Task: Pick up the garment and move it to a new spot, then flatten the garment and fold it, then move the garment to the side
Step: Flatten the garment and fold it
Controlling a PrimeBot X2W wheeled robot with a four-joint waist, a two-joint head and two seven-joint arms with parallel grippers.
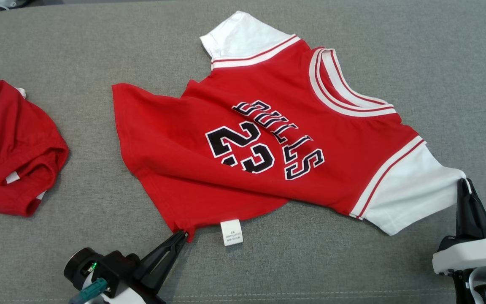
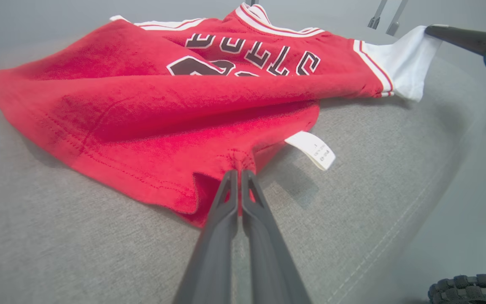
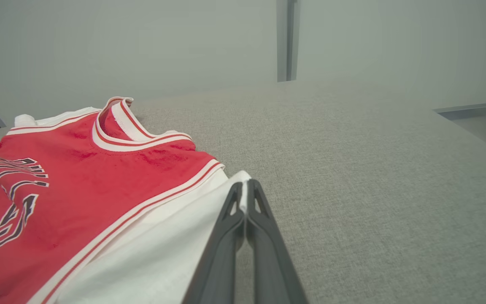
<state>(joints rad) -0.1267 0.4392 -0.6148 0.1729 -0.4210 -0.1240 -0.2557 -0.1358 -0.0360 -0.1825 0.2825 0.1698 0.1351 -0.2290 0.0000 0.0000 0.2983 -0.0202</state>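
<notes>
1. The red Bulls number 23 jersey (image 1: 268,139) is lying face up in the middle of the grey counter (image 1: 437,63). Its collar is pointing to the far right and its hem is pointing left.
2. The left end effector (image 1: 182,234) is pinching the near corner of the red hem, just left of the white care label (image 1: 231,232). In the left wrist view (image 2: 239,172) its two dark fingers are pressing together on a small gather of cloth.
3. The right end effector (image 1: 463,182) is gripping the tip of the near white sleeve (image 1: 411,198). In the right wrist view (image 3: 245,183) its fingers are clamping the sleeve's edge.
4. Both grips are sitting on the jersey's near edge, so the body is spreading away from them toward the far side. Its long axis is running left to right between the two arms.
5. A soft fold is crossing the lower body, so the coming move probably calls for drawing the two grips apart along that axis.
6. A second red garment (image 1: 15,147) is lying bunched at the far left, well apart.
</notes>
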